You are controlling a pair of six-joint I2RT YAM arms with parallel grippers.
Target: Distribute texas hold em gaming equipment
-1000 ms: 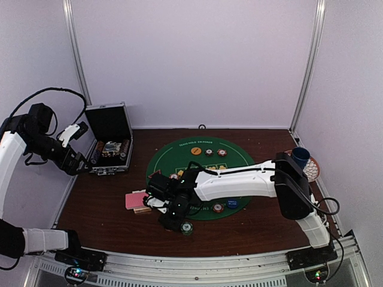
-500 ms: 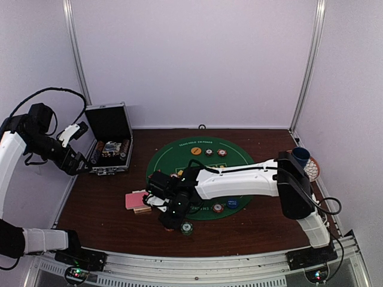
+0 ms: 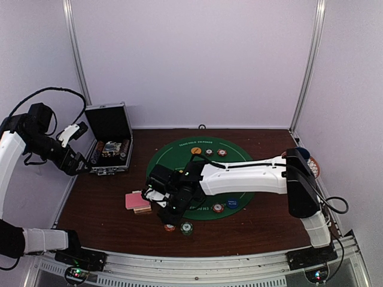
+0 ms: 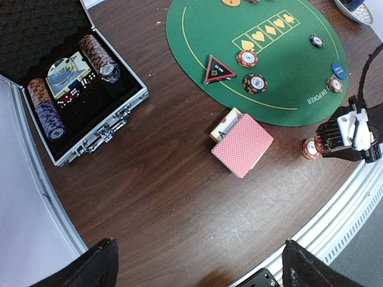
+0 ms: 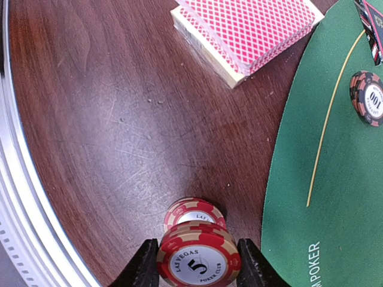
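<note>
Over the dark wood table (image 5: 90,119), right fingers (image 5: 143,266) clamp a red chip (image 5: 198,257); left fingers (image 4: 90,269) gape empty.

The nearer red chip (image 5: 198,260) half covers a second chip (image 5: 192,212); the card deck (image 5: 248,30) runs off the top edge.

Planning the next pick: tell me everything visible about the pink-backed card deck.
The card deck is a squared-up stack, pink diamond-lattice backs facing up, cream edges, paper-like. It lies flat on the brown wooden table, close beside the green mat but apart from it, roughly parallel to the table's front edge. From under its far corner a cream piece marked A sticks out; card or box, I can't tell. Nothing grips it.
</note>
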